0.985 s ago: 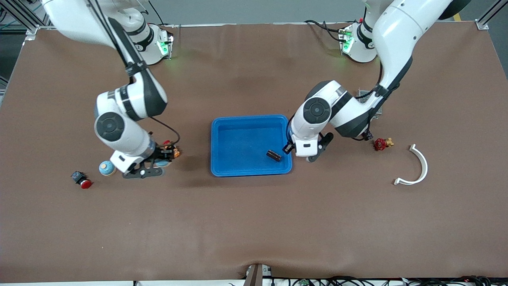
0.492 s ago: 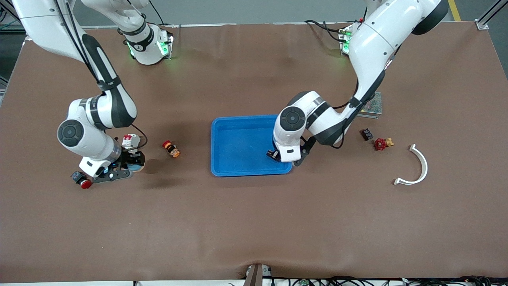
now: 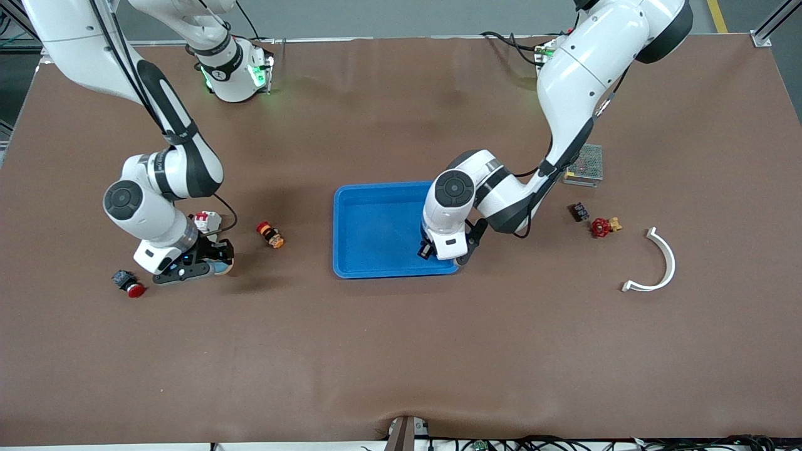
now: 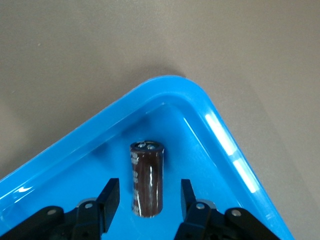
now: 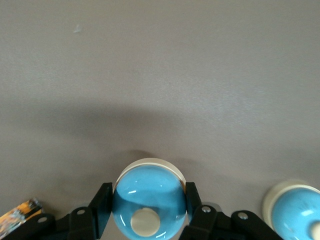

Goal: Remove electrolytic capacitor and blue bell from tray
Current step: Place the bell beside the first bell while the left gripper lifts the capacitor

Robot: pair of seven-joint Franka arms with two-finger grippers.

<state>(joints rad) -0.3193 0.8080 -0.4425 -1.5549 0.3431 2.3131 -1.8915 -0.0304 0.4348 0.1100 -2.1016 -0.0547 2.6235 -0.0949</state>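
Front view: the left gripper (image 3: 442, 249) is low in the blue tray (image 3: 376, 269); the right gripper (image 3: 210, 266) is at the right arm's end.

Left wrist view: fingers (image 4: 108, 197) stand apart, clear of the brown capacitor (image 4: 147, 178) in the tray's corner; its print is illegible.

Right wrist view: fingers (image 5: 102, 200) clamp the blue bell (image 5: 148, 197).

The left gripper (image 4: 147, 197) hangs low, fingers (image 4: 111, 196) spread apart with gaps either side. The right gripper (image 5: 148, 200) is low too, fingers (image 5: 102, 199) clamped; both wrists point down.
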